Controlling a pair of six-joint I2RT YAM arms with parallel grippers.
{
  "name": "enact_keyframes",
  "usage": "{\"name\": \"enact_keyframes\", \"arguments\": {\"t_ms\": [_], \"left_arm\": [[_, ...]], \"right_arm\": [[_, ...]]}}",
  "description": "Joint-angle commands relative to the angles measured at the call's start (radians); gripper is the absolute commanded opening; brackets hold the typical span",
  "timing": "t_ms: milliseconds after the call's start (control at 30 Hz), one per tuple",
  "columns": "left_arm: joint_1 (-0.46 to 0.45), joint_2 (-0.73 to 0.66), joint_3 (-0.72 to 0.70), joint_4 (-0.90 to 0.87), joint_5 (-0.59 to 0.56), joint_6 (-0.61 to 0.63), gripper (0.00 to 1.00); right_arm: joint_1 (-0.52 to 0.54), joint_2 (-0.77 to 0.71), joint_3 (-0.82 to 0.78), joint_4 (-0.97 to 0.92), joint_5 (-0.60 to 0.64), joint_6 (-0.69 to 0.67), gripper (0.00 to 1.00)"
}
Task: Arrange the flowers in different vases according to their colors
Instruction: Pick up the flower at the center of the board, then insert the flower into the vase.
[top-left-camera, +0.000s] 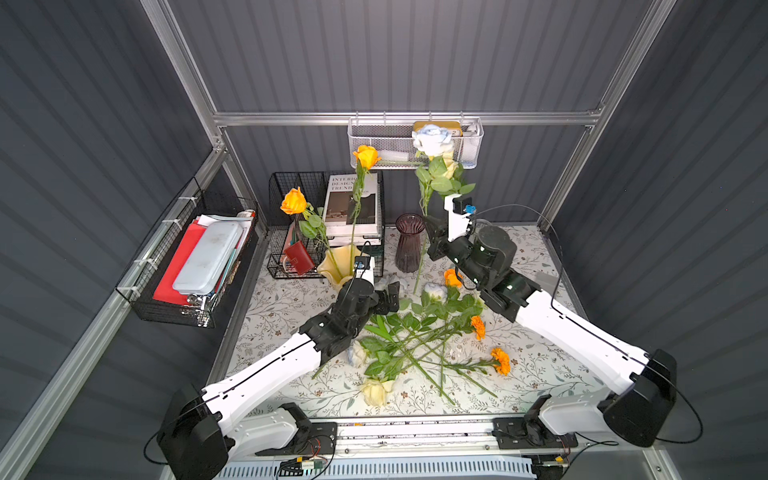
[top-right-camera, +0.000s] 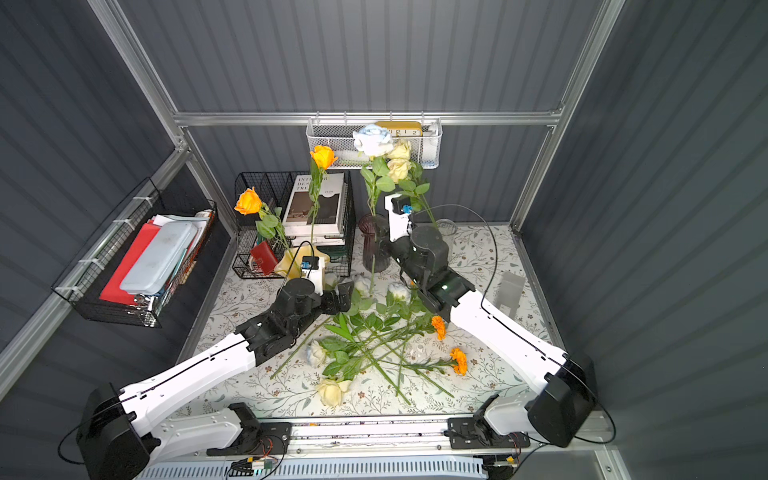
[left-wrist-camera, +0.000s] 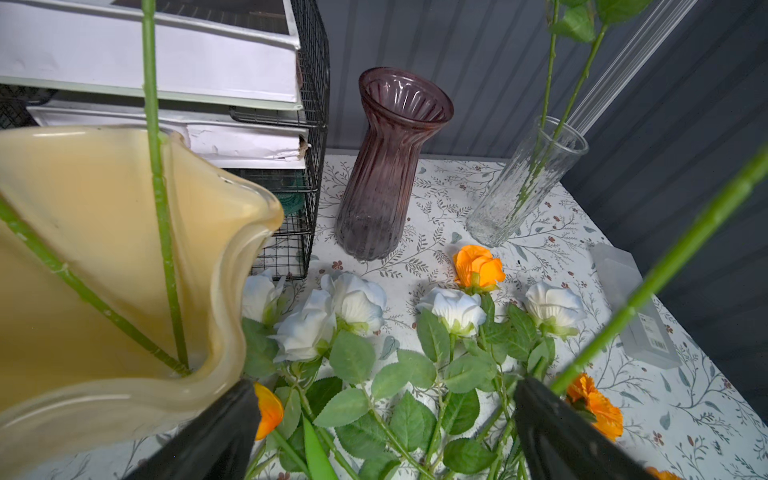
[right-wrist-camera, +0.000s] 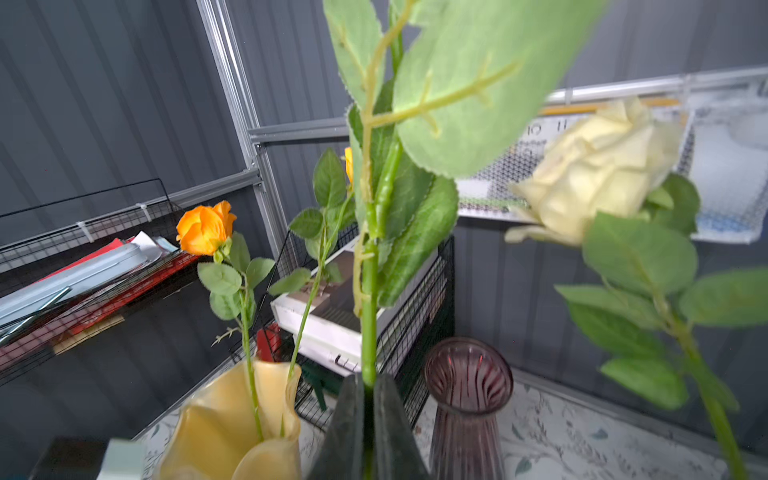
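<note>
R gripper (right-wrist-camera: 369, 382) clamped on stem of bluish-white rose (top-left-camera: 432, 139), held upright nr purple vase (top-left-camera: 409, 243), stem end outside it; L gripper (left-wrist-camera: 386, 399) jaws wide apart, nothing between them, over loose flowers (top-left-camera: 409, 322) on tablecloth (top-left-camera: 291, 307), beside yellow vase (top-left-camera: 332, 266) w/ 2 yellow-orange roses (top-left-camera: 294, 201). Cream roses (top-right-camera: 400, 160) stand in clear vase (left-wrist-camera: 528, 183). Legible: book (top-left-camera: 353, 199) cover "INTERI… DESIGN TREND…"; frosted box (left-wrist-camera: 636, 307) has barcode label, text too small to read
</note>
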Motion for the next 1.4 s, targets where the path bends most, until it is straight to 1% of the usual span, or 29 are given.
{"name": "enact_keyframes", "arguments": {"t_ms": [0, 133, 267, 433, 600, 733, 867, 967, 1067, 1100, 1200, 1233, 1267, 1367], "left_arm": [[-0.002, -0.006, -0.014, 0.002, 0.011, -0.013, 0.99], [-0.001, -0.009, -0.023, 0.005, 0.016, -0.018, 0.99], [-0.001, -0.008, -0.035, 0.012, 0.035, -0.019, 0.99], [-0.001, -0.002, -0.044, 0.027, 0.057, -0.015, 0.99], [-0.001, 0.004, -0.045, 0.030, 0.066, -0.009, 0.99], [-0.001, 0.011, -0.045, 0.034, 0.067, -0.006, 0.99], [-0.001, 0.018, -0.046, 0.035, 0.066, 0.002, 0.99], [-0.001, 0.024, -0.048, 0.036, 0.063, 0.008, 0.99], [-0.002, 0.033, -0.050, 0.042, 0.063, 0.009, 0.99], [-0.001, 0.035, -0.050, 0.043, 0.063, 0.008, 0.99], [-0.001, 0.034, -0.052, 0.049, 0.065, 0.000, 0.99], [-0.001, 0.032, -0.052, 0.050, 0.064, -0.005, 0.99], [-0.001, 0.031, -0.052, 0.048, 0.063, -0.006, 0.99], [-0.001, 0.028, -0.053, 0.048, 0.063, -0.014, 0.99]], "right_arm": [[0.004, 0.081, 0.107, 0.146, -0.004, -0.105, 0.00], [0.006, 0.206, 0.234, 0.208, 0.045, -0.208, 0.00], [0.006, 0.301, 0.307, 0.294, 0.085, -0.304, 0.00], [0.004, 0.444, 0.430, 0.345, 0.132, -0.454, 0.00], [0.001, 0.554, 0.528, 0.392, 0.165, -0.549, 0.00], [-0.033, 0.604, 0.563, 0.382, 0.161, -0.504, 0.00], [-0.051, 0.639, 0.556, 0.389, 0.170, -0.499, 0.00], [-0.054, 0.653, 0.524, 0.411, 0.185, -0.499, 0.00], [-0.055, 0.641, 0.454, 0.457, 0.192, -0.493, 0.00], [-0.056, 0.629, 0.425, 0.467, 0.191, -0.484, 0.07], [-0.051, 0.570, 0.340, 0.479, 0.183, -0.442, 0.47], [-0.050, 0.544, 0.312, 0.474, 0.174, -0.433, 0.58], [-0.045, 0.524, 0.292, 0.459, 0.172, -0.428, 0.67], [-0.028, 0.453, 0.243, 0.398, 0.213, -0.410, 0.75]]}}
